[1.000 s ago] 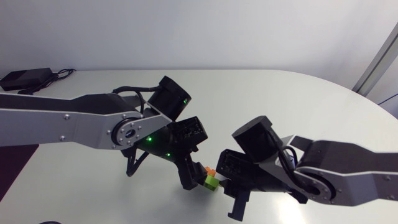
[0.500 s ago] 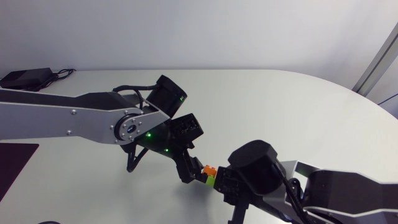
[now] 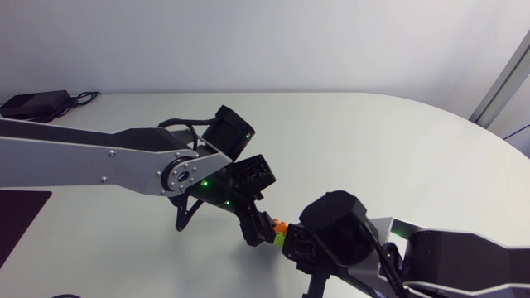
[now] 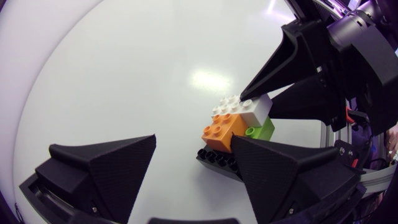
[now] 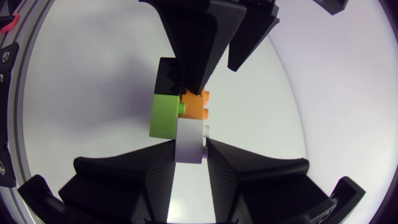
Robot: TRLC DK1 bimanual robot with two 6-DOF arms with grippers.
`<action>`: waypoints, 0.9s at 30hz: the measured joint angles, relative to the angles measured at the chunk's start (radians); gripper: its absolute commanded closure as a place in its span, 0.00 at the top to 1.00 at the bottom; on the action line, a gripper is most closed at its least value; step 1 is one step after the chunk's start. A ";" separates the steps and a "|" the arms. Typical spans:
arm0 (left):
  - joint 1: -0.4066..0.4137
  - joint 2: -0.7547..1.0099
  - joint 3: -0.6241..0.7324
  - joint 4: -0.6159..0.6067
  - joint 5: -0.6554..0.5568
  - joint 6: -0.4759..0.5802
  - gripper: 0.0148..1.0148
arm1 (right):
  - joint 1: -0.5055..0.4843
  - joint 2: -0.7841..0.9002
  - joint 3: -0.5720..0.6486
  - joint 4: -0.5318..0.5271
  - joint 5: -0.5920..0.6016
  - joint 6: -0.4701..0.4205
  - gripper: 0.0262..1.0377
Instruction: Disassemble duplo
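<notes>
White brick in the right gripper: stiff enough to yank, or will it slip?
Rigid plastic, so the white brick likely won't flex in the right gripper. Its smooth sides might slip. It adjoins the green brick and orange brick, and the left gripper is open, so a pull probably drags the whole stack.

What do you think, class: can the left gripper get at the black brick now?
Probably yes: the left gripper is open with the black brick close against one finger, nothing between them. The right gripper grips only the white brick.
</notes>
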 measured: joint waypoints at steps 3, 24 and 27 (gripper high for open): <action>-0.005 0.000 -0.002 0.006 -0.004 0.000 0.82 | -0.011 0.004 0.003 0.005 0.000 -0.004 0.20; -0.008 -0.015 -0.047 0.007 -0.003 -0.002 0.82 | -0.064 0.034 0.032 0.093 0.022 -0.026 0.20; 0.019 -0.037 -0.044 0.035 -0.003 -0.024 0.82 | -0.064 0.034 0.011 0.100 0.023 -0.026 0.20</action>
